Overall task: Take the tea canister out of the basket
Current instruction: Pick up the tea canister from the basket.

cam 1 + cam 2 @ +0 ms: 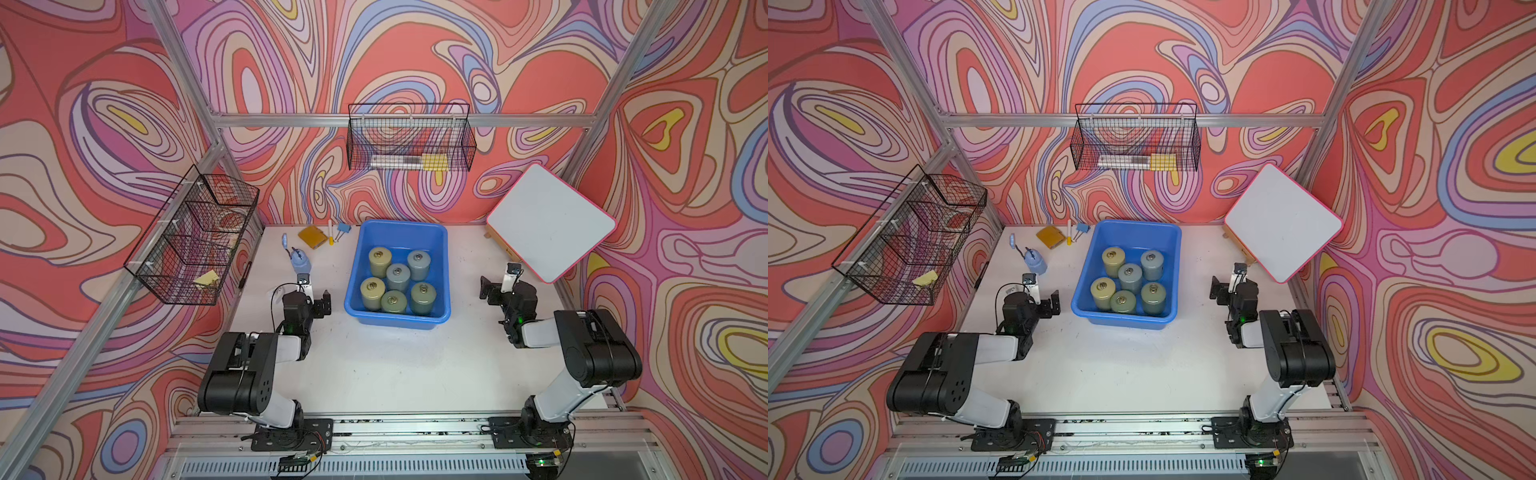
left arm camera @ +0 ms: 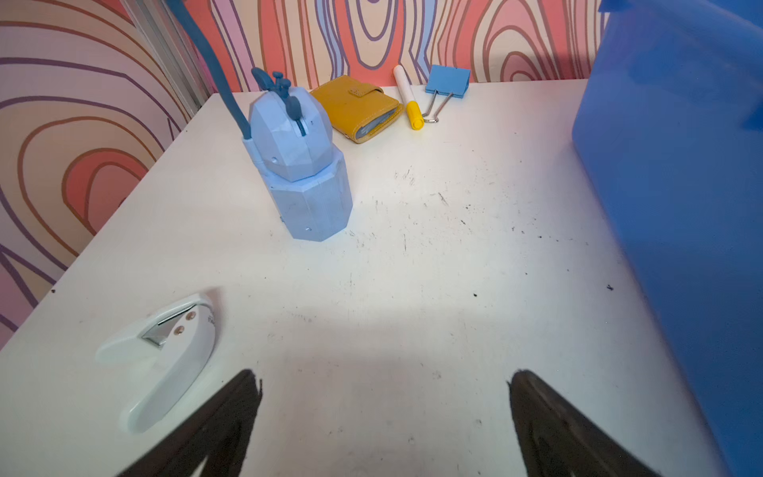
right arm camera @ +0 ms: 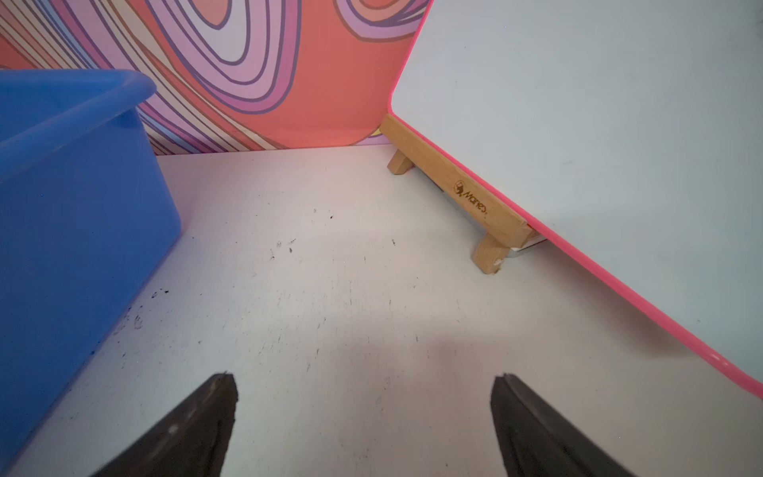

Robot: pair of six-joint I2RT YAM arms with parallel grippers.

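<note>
Flanking the basket (image 1: 397, 321), left pincer (image 2: 382, 373) and right pincer (image 3: 363, 376) gape, apparently empty.

Black-and-white jointed arms (image 1: 245, 374), thin black cables (image 1: 274, 297), green indicator lights (image 1: 291, 331), black base plates (image 1: 291, 434)
</note>
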